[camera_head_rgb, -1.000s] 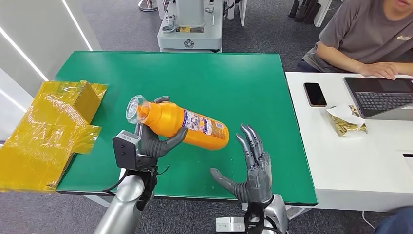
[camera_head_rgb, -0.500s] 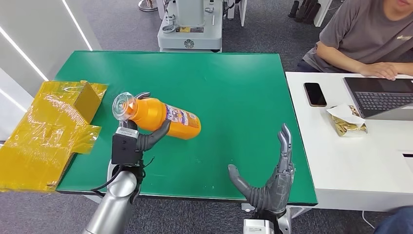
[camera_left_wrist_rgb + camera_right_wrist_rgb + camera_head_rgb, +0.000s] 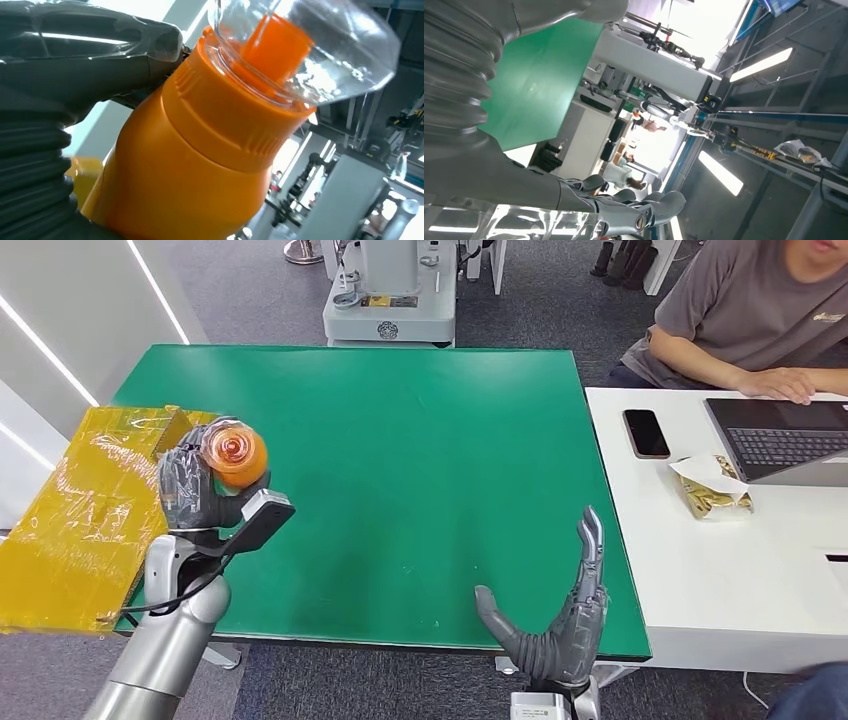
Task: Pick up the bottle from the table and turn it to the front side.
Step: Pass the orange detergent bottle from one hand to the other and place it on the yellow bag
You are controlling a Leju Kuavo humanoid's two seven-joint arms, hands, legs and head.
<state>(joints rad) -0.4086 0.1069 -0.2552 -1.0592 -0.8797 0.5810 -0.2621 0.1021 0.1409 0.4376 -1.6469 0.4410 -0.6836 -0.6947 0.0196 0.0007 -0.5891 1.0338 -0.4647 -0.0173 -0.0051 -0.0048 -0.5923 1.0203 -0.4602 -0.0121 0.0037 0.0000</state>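
My left hand [image 3: 190,488] holds the orange bottle [image 3: 236,456] up over the left edge of the green table [image 3: 420,440], with the bottle's clear cap pointing toward my head camera. In the left wrist view the orange bottle [image 3: 200,150] with its clear cap [image 3: 320,45] is close up, and grey fingers [image 3: 90,45] wrap its neck. My right hand [image 3: 560,625] stands open at the table's near edge, fingers pointing up and holding nothing; its fingers [image 3: 624,207] also show in the right wrist view.
A yellow taped box [image 3: 100,500] sits at the table's left edge beside my left hand. A white desk [image 3: 720,560] to the right carries a phone [image 3: 647,433], a laptop [image 3: 790,440] and a wrapper. A person [image 3: 750,310] sits behind it.
My left hand has swung the bottle left and up, turning it from lying sideways to cap-first toward the camera. The right hand has drawn back toward the table's near edge.
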